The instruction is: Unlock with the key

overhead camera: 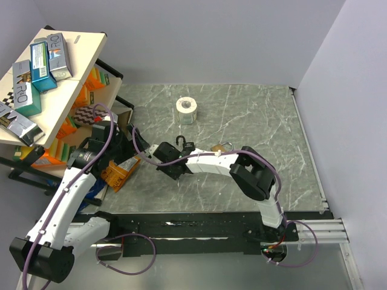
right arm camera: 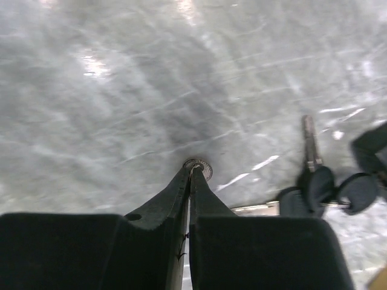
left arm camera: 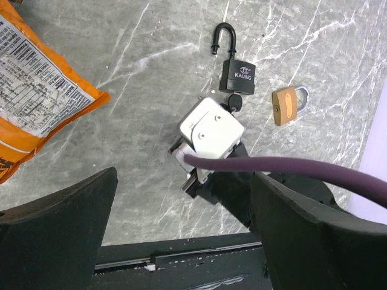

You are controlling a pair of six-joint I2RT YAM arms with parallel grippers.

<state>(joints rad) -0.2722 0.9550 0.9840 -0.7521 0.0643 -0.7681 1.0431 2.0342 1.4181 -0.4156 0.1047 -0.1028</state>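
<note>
Bunch of silver-bladed, black-headed keys [right arm camera: 320, 186], lower right: likely light, rigid, slippery; grip by black plastic head. Right hand [right arm camera: 193, 172] pressed together; left hand [left arm camera: 184, 181] spread wide.

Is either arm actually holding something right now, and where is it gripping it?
The right end effector pinches a small silver ring at its tip, beside the keys; the left end effector is open and empty.

left wrist view: larger padlock [left arm camera: 237, 74] at upper centre, key bunch [left arm camera: 234, 104] touching its lower edge, smaller padlock [left arm camera: 286, 107] just right of it, snack bag [left arm camera: 36, 103] at upper left. top view: tape roll [overhead camera: 187, 110] above them.
</note>
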